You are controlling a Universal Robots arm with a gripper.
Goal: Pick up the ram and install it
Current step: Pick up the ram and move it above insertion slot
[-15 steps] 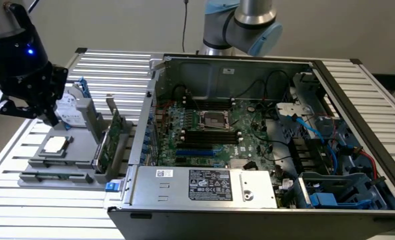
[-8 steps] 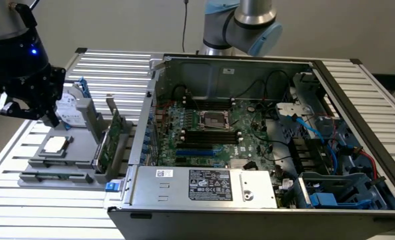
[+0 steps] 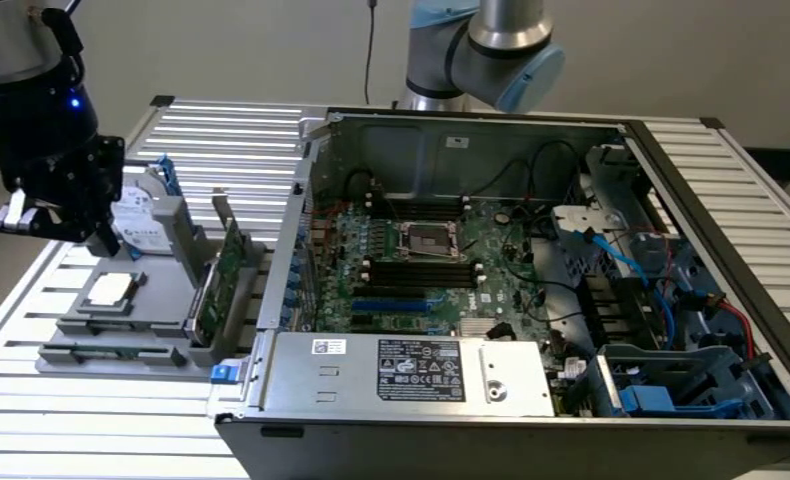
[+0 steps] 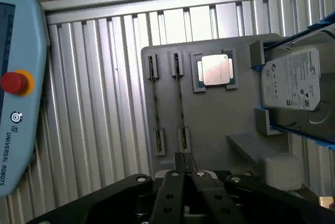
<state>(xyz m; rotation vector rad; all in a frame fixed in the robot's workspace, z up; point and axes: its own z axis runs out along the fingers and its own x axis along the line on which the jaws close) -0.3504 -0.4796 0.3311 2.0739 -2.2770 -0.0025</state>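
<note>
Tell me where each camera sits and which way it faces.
Exterior view: off the arm, raised, looking down across the slatted table at the open computer case and grey tray; arm joint behind the case, gripper above the tray at the exterior view's left.
Wrist view: on the wrist, looking down past the shut gripper onto the tray holding ram, processor and hard drive; teach pendant beside.
Shared: gripper, tray, processor, hard drive.

table (image 4: 94, 93) — ribbed bare aluminium, satin sheen. tray (image 4: 220, 119): matt grey plastic, smooth. processor (image 4: 215, 70) lid brushed metal. gripper (image 4: 184, 157) matt black. case (image 3: 475, 150), 3 o'clock of the tray in the exterior view — grey sheet metal, dull.
</note>
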